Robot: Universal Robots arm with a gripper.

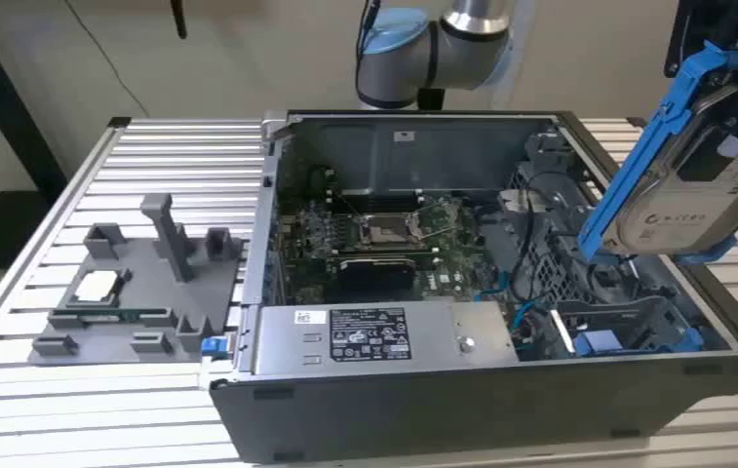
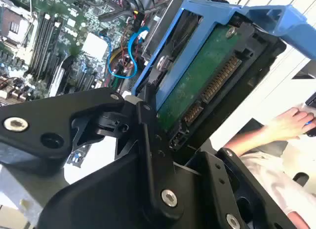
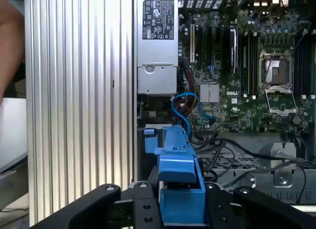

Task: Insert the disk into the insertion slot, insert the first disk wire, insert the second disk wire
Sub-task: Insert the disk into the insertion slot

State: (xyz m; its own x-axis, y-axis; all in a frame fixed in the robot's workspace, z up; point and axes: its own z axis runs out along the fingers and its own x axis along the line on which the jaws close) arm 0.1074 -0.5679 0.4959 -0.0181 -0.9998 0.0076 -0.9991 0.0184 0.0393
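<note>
Hanging tilted above the open case point(image 1: 473, 419), clear of the slot point(image 1: 636, 324) — disk point(image 1: 687, 195), gripper point(image 3: 178, 194) clamped on it.

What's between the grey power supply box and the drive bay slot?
Blue cables lie between power supply and insertion slot, in the exterior view.

Pale-blue and silver arm point(image 1: 437, 47), matte black jaws on black link plates, silver screw heads point(image 2: 169, 198)
</note>
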